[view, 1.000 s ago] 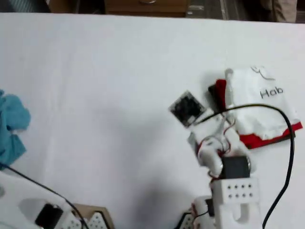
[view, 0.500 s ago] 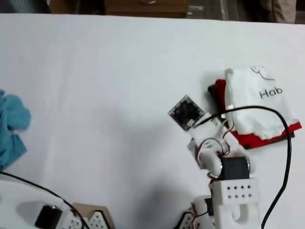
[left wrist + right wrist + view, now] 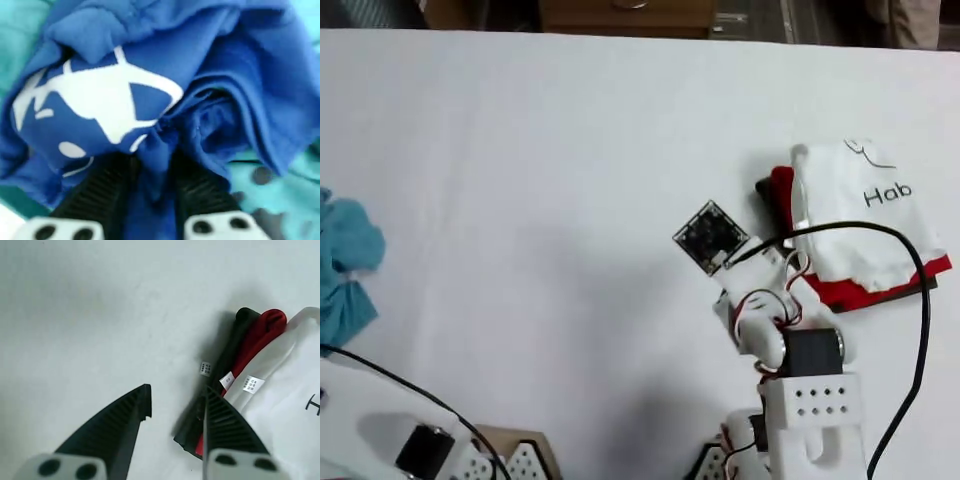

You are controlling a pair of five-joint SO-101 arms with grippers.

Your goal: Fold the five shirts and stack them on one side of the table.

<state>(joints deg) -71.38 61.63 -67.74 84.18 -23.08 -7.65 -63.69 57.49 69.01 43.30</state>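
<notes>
Left end effector (image 3: 152,167) pinches a fold of the blue shirt (image 3: 105,100), bunched over a teal shirt (image 3: 15,30). We judge it best to lift it free of the teal one, then spread it on open surface (image 3: 550,150). Right end effector (image 3: 177,392) is spread, with the folded stack (image 3: 290,370) just beside one finger. Surface is white; wooden furniture (image 3: 620,12) stands beyond it.

Wooden furniture (image 3: 625,14) at far side; dark floor (image 3: 755,20) beside.

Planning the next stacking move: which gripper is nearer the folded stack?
Right. The right gripper hangs open beside the folded stack; the left gripper grips the blue shirt across the table.
</notes>
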